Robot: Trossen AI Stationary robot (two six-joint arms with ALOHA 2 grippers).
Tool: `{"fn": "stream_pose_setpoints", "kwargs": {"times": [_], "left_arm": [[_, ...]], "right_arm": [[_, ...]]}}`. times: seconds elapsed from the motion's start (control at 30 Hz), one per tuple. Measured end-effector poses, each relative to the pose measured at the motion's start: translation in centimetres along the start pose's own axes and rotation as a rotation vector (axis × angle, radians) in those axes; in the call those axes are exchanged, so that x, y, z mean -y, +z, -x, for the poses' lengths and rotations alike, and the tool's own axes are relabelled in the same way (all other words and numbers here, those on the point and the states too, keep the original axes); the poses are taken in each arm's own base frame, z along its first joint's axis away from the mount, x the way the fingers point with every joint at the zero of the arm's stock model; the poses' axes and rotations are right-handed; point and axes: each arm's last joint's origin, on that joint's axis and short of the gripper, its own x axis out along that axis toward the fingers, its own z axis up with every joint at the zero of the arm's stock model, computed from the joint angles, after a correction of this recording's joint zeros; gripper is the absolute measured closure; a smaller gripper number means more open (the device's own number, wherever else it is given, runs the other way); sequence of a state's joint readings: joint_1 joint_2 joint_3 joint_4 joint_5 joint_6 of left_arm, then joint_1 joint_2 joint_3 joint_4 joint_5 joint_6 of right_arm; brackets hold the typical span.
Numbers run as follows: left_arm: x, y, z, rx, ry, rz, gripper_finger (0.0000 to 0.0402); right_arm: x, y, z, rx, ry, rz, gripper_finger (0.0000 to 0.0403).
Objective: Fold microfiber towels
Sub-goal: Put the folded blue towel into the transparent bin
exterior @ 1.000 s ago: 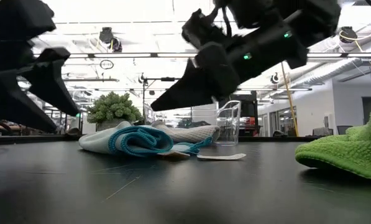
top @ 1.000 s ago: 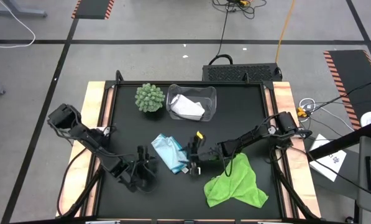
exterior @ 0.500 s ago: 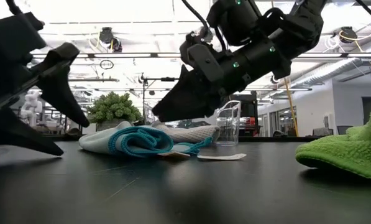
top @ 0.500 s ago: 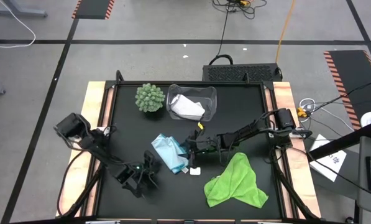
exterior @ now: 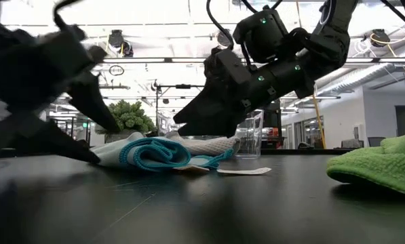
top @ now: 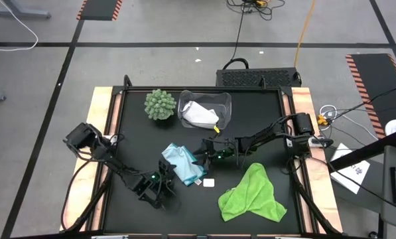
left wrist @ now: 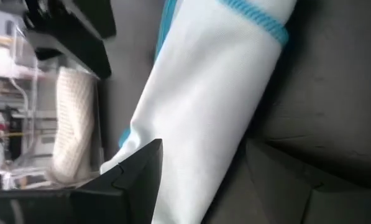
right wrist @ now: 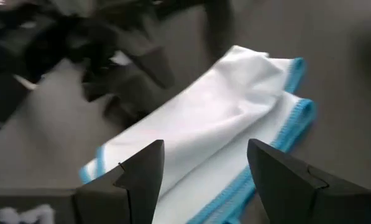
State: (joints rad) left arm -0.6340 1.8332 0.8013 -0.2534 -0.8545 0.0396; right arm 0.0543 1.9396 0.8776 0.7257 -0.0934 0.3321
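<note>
Open right claw (right wrist: pixel 205 177) hovers over the light blue towel (right wrist: pixel 216 115).

1. The folded towel (top: pixel 182 163) lies mid-counter (top: pixel 264 119), between my left gripper (top: pixel 163 180) and right gripper (top: pixel 203 157);
2. Behind it, a bin (top: pixel 205 110) holds another towel (top: pixel 199 115), the plant (top: pixel 159 104) to its left;
3. A third towel (top: pixel 252 196) lies front right.

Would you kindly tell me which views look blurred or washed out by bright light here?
Low view: the left hand is smeared by blur and the ceiling lights wash out. Right wrist view: the far arm is blurred. High view: evenly lit, the folded light blue microfiber towel sharp.
</note>
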Motion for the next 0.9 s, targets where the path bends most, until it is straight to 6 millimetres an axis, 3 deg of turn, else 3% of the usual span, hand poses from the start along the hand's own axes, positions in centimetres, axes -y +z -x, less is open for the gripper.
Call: {"fn": "stream_pose_setpoints", "kwargs": {"times": [0.23,0.7,0.9], "left_arm": [[-0.8,-0.4,-1.1,-0.049,-0.099,-0.005,0.017],[-1.6,-0.4,-2.1,-0.064,-0.09,-0.064,0.017],[-2.3,-0.1,-3.0,-0.039,-0.099,-0.077,0.021]], "right_arm": [[0.3,0.1,0.0,-0.012,0.036,-0.003,0.0181],[0.2,-0.3,0.0,-0.1,0.236,0.02,0.0181],[0.3,-1.5,-0.4,-0.16,0.315,0.037,0.0181]]}}
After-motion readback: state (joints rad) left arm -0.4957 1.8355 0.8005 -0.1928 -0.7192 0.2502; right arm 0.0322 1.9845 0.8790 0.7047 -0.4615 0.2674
